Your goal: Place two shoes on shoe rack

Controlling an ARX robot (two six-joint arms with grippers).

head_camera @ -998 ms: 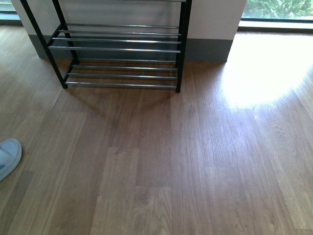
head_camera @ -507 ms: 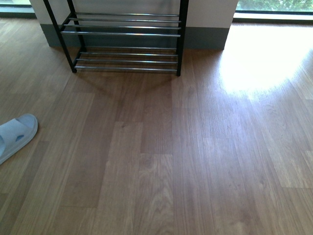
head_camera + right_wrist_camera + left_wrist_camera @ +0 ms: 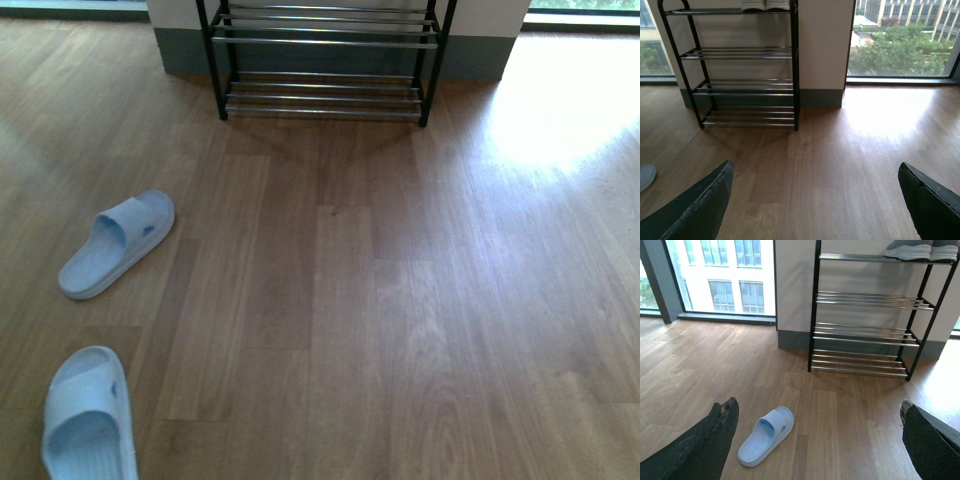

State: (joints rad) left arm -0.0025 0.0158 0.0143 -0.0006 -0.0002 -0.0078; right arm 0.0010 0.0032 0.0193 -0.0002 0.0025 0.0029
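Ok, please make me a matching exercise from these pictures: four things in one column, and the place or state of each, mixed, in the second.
1. grey sneakers
2. pale blue slides
3. shoe rack
4. left gripper

a. on the wooden floor, apart from the rack
b. jaws open, holding nothing
c. standing against the wall
d. on the rack's top tier

Pairs: 1-d, 2-a, 3-c, 4-b.

Rack [image 3: 740, 50]: upright against the wall [image 3: 820, 45], chrome bars in four tiers.
Sneakers [image 3: 765, 5]: on the top tier, only white soles showing.
Slide [image 3: 646, 177]: on the floor [image 3: 840, 160], well apart from rack.
Right gripper [image 3: 815, 166]: fingers spread wide.
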